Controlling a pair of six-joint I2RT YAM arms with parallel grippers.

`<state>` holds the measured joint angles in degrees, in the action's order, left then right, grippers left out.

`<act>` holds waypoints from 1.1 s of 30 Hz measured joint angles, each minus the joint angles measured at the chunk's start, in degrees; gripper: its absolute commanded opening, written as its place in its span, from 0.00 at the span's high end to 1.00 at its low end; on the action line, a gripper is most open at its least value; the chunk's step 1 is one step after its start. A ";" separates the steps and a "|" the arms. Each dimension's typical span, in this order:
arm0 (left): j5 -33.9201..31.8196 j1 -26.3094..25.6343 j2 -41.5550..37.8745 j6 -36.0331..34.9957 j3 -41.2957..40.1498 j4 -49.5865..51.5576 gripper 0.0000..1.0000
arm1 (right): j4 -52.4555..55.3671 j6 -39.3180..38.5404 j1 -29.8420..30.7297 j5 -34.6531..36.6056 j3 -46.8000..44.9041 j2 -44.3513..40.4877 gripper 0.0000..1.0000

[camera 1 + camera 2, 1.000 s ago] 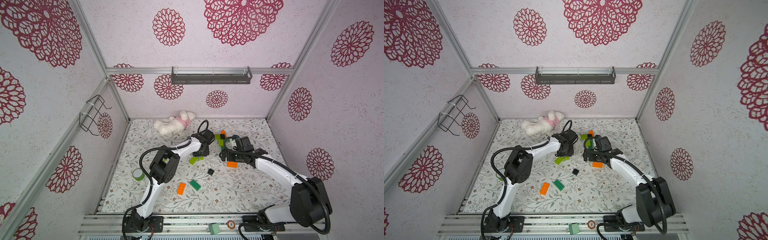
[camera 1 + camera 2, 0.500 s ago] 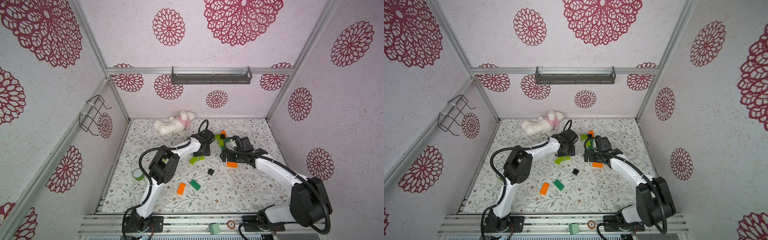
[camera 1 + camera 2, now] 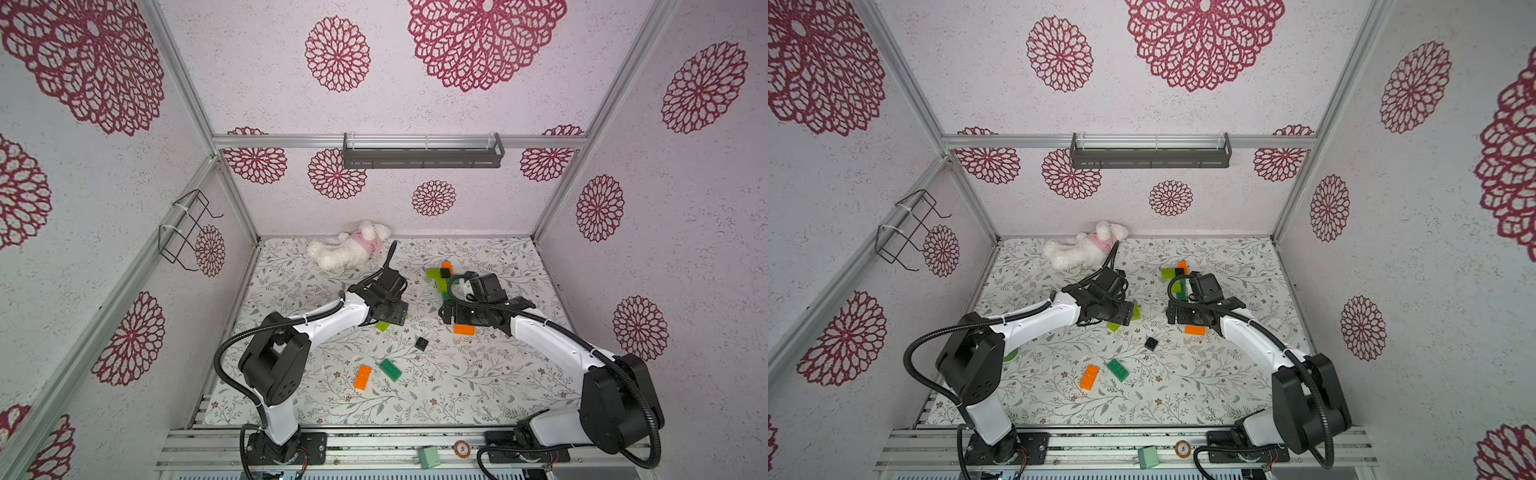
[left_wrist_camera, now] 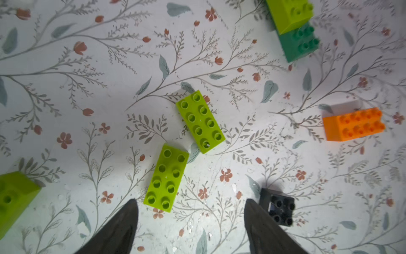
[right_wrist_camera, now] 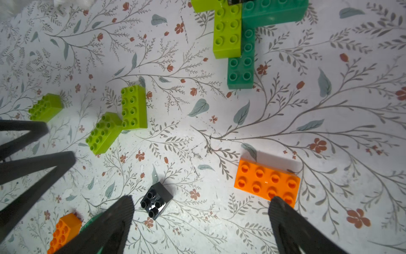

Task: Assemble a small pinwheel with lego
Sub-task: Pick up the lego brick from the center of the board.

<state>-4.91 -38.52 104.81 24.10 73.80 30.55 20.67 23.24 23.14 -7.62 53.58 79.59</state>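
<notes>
Lego lies scattered on the floral mat. In the left wrist view two lime green bricks (image 4: 200, 121) (image 4: 166, 177) lie end to end just ahead of my left gripper (image 4: 190, 203), which is open and holds nothing. A black square brick (image 4: 277, 210) sits just outside one finger. My right gripper (image 5: 201, 201) is open over bare mat, with the black brick (image 5: 156, 200) by one fingertip and an orange brick (image 5: 267, 181) by its opposite one. A joined piece of lime and dark green bricks (image 5: 239, 33) lies farther back. In both top views both grippers (image 3: 395, 318) (image 3: 453, 318) hang low mid-table.
A dark green brick (image 3: 390, 370) and another orange brick (image 3: 363, 377) lie nearer the front edge. A third loose lime brick (image 5: 45, 107) lies to the left. A white plush toy (image 3: 345, 251) rests at the back wall. A wire rack (image 3: 187, 232) hangs on the left wall.
My left gripper's jaws have opened wider. My left arm has risen and moved a little sideways, my right arm has stayed in about the same place, and the bricks have not visibly moved.
</notes>
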 measured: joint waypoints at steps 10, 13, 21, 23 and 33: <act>2.97 3.10 5.18 -4.26 -0.94 -1.05 0.35 | -0.26 0.37 -0.39 -3.19 0.31 -2.34 0.01; 3.21 3.10 5.57 -5.09 -0.92 -1.11 0.43 | -0.28 0.37 -0.39 -3.39 0.31 -2.34 0.01; 2.69 3.10 8.44 -5.46 0.72 -1.03 0.51 | -0.31 0.37 -0.39 -4.24 0.31 -2.32 0.01; 2.47 3.08 9.60 -5.49 0.81 -1.09 0.51 | -0.33 0.37 -0.39 -4.46 0.31 -2.32 0.01; 1.53 2.84 9.68 -4.96 1.05 -0.79 0.66 | -0.63 0.37 -0.39 -4.68 0.31 -2.32 0.01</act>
<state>-3.38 -35.68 114.50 19.14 74.85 29.76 20.03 23.62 22.74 -12.29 53.89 77.28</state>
